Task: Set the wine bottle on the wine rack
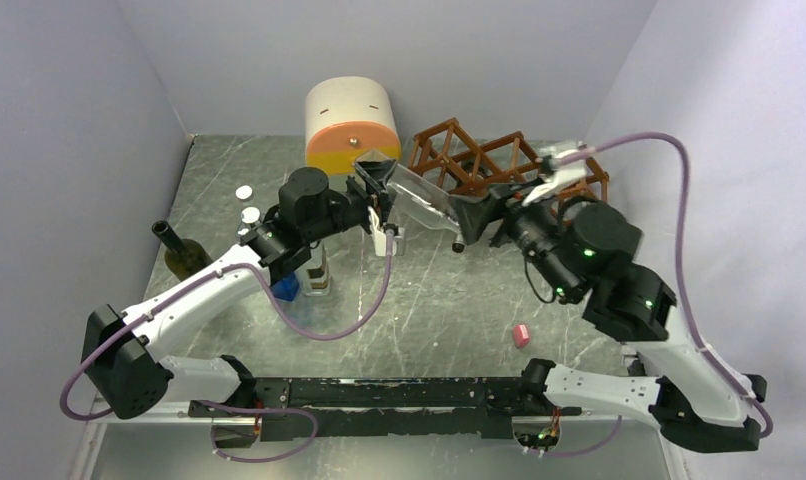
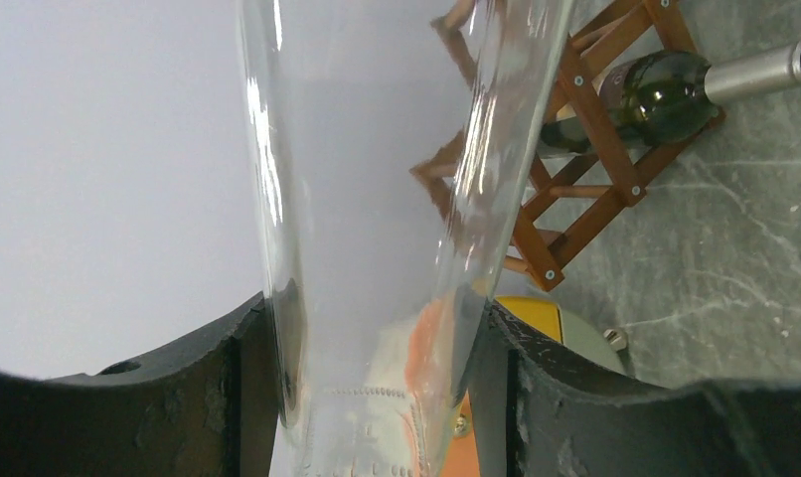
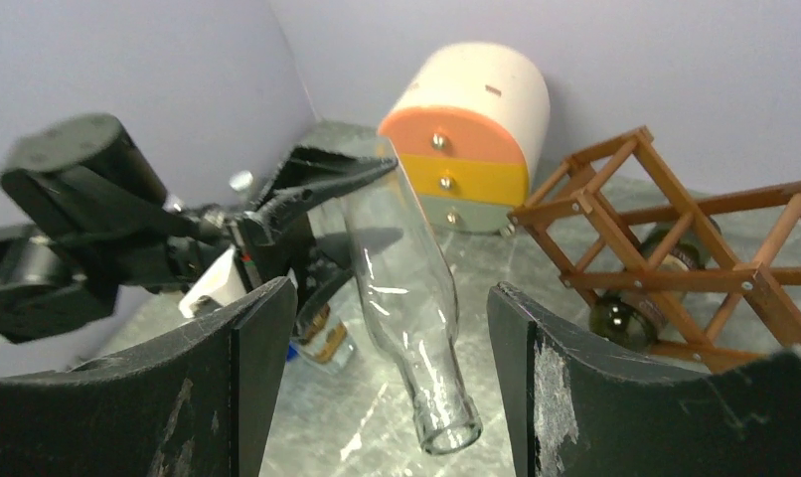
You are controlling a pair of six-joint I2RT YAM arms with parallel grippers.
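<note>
Left tool (image 2: 377,393) clamps clear wine bottle (image 3: 397,248); right tool (image 3: 389,308) wide around neck; wine rack (image 1: 469,155) partly hidden.

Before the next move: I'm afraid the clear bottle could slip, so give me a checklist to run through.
1. Left end effector grip on the clear glass wine bottle: ok, both fingers press its body.
2. Right end effector open: ok, its fingers flank the neck without touching.
3. Free cell in the reddish-brown wooden lattice wine rack: ok, upper cells are open; a dark green bottle fills a lower one.
4. Bottle contents: ok, it looks empty.
5. Clearance between right arm and rack: cannot tell.
</note>
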